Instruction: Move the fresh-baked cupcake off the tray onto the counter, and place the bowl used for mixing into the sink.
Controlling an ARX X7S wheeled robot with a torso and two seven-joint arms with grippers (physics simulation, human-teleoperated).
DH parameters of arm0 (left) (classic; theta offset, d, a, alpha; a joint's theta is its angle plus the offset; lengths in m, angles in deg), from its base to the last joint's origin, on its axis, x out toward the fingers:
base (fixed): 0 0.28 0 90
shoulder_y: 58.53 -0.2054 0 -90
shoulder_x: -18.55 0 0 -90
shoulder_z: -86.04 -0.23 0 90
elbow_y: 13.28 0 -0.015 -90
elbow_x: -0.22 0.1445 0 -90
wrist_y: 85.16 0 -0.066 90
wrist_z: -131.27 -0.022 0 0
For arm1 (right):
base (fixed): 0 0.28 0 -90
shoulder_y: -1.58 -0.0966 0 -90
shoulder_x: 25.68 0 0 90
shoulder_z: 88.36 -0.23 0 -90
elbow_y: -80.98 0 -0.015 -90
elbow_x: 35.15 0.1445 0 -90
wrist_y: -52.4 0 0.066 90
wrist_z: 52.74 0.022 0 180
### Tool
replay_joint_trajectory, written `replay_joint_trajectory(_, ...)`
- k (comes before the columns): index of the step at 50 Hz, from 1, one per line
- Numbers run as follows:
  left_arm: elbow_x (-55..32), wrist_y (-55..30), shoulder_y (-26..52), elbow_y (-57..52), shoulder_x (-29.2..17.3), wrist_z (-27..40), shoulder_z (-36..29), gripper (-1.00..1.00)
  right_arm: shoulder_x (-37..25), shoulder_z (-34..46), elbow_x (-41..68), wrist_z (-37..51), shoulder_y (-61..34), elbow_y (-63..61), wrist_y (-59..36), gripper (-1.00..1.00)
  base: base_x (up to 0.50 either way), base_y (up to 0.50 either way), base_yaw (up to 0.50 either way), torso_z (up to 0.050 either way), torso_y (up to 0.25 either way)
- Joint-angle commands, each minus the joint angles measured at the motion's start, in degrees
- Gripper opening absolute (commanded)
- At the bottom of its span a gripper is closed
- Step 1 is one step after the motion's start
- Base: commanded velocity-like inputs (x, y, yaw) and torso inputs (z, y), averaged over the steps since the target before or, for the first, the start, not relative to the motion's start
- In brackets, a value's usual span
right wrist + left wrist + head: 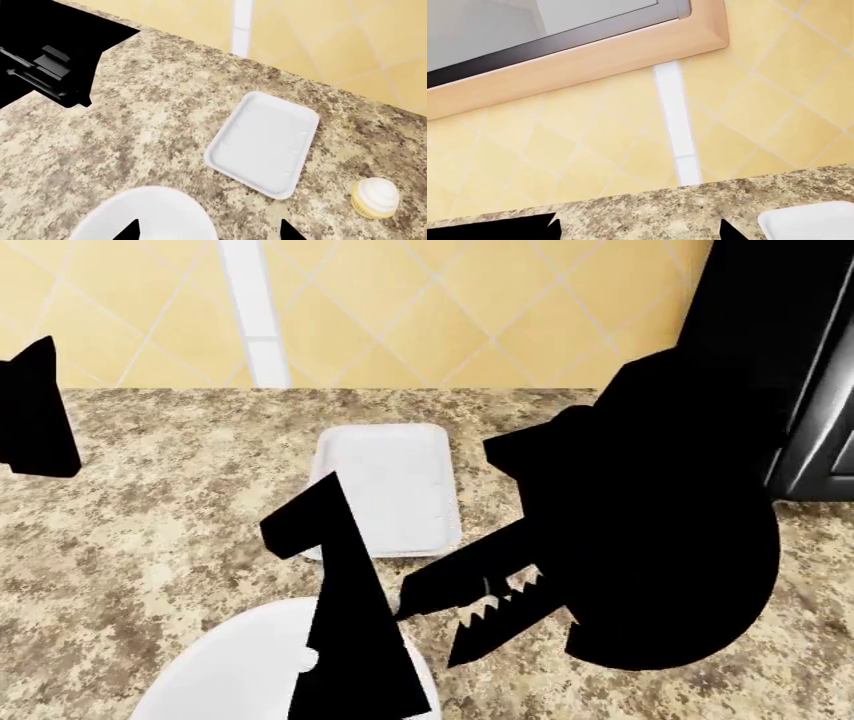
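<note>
The small pale-yellow cupcake with its ribbed base and cream swirl stands upright on the beige and brown speckled granite-look worktop, just beside one corner of the flat white rectangular tray with rounded corners and apart from it, so the first half of the task looks done: the tray lies bare. The large plain round white bowl sits at the near edge of the worktop, nearer than the tray, and judging by its place the second half is not yet done; no sink shows in any view. The right claw hangs above the bowl's rim, which suggests the bowl is the next thing to be grasped; its two dark tips stand apart with nothing between them. The left claw is held out at the far left, clear of the work, its tips also apart and empty, facing the yellow diamond-tiled wall and a pale wooden window frame. Only the right wrist view shows the cupcake; in the head view the dark right arm covers that spot. The head view shows both arms at once, and a dark cabinet-like form at far right.
</note>
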Motion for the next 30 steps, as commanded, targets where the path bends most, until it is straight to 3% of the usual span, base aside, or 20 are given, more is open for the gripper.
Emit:
replay_joint_trajectory(1, -2.3, -3.5, 4.9, 3.3, 2.3, 1.8, -1.4, 1.0, -0.3, 3.3, -1.4, -1.7, 1.7, -1.3, 0.1, 1.0, 0.0, 0.0, 0.0, 0.0, 0.0)
replay_joint_trajectory(30, -1.1, -2.7, 3.4, 2.7, 2.0, 0.8, -1.1, 1.0, -2.2, 7.7, -4.4, -3.8, 5.1, -3.1, -0.6, 1.0, 0.0, 0.0, 0.0, 0.0, 0.0)
